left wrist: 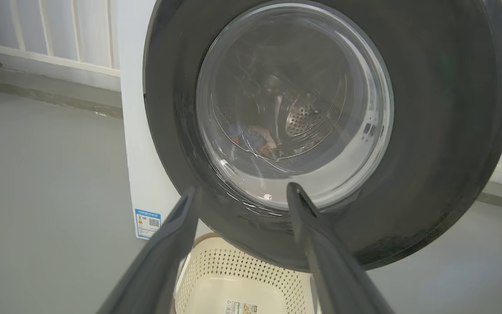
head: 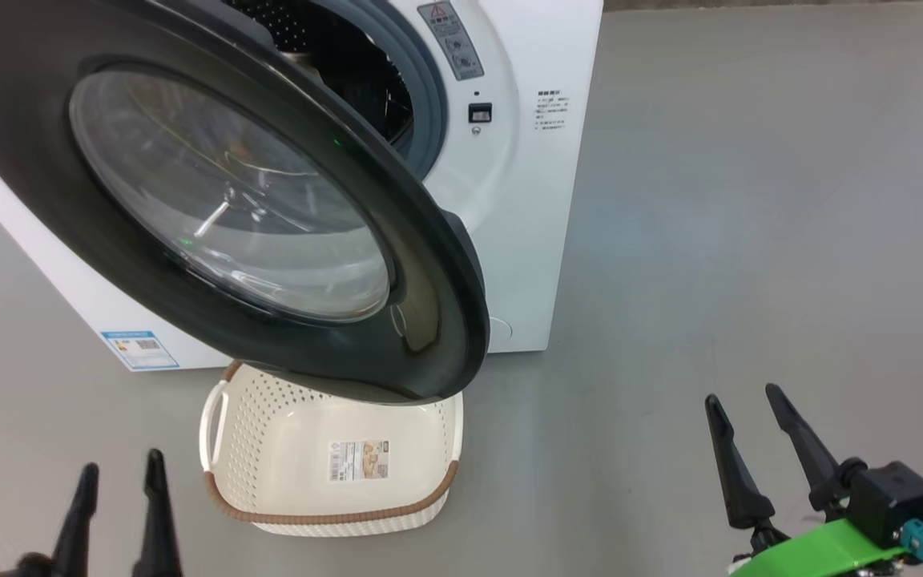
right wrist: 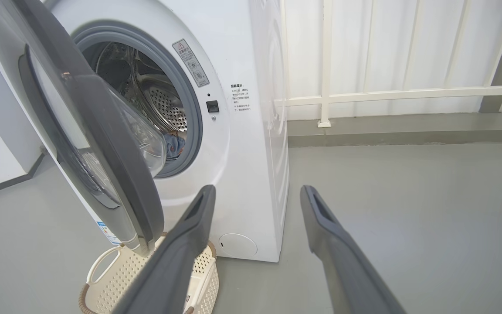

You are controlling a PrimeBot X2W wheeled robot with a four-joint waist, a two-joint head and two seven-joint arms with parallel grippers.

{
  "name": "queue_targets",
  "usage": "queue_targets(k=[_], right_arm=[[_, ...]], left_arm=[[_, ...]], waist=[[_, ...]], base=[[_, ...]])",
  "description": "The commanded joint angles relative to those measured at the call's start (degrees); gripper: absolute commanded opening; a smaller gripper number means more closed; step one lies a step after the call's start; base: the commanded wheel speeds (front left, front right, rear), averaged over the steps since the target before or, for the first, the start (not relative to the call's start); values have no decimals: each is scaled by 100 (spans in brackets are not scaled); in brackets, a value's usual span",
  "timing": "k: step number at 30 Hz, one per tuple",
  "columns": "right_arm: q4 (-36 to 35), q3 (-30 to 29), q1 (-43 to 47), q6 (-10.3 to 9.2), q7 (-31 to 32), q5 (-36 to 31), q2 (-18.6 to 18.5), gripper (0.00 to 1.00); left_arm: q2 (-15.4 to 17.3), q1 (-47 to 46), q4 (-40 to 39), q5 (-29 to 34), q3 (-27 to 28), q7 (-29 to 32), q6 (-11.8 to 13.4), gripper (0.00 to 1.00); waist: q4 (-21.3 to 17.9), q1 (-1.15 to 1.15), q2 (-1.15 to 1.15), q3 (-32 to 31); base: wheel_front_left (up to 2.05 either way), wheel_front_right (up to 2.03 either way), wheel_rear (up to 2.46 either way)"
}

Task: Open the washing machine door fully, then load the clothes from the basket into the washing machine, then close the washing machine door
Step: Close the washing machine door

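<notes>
The white washing machine [head: 525, 200] stands ahead with its black round door [head: 429, 264] swung partly open over the basket. The white basket [head: 333, 473] with a brown rim sits on the floor under the door and holds nothing but its label. Clothes [left wrist: 253, 139] show through the door glass inside the drum, and a blue bit of the clothes [right wrist: 174, 145] lies at the drum's mouth. My left gripper [head: 121, 477] is open at the lower left, short of the door. My right gripper [head: 746, 401] is open at the lower right, apart from the machine.
Grey floor [head: 750, 240] spreads to the right of the machine. A white railing with curtains [right wrist: 386, 93] runs behind it. A blue energy sticker [head: 139, 349] marks the machine's lower left front.
</notes>
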Motion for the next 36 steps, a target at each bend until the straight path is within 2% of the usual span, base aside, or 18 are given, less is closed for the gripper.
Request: queue_targets(k=[1,11,36], right_arm=[[-162,133,44,9,18,-15,-19,100],[-173,129,192,9,102,-123,-19,100],[-193,173,266,9,123,-96,-19,100]], left_arm=[[163,-70,-59,349,53,-66,147,100],[281,-39,120,990,-275,-40,416,100],[273,-1,53,1038,-426,46,610,100]], waist=[[21,0,0,-51],[9,0,0,-178],[-46,0,0,-277]], base=[[0,0,0],[0,0,0],[0,0,0]])
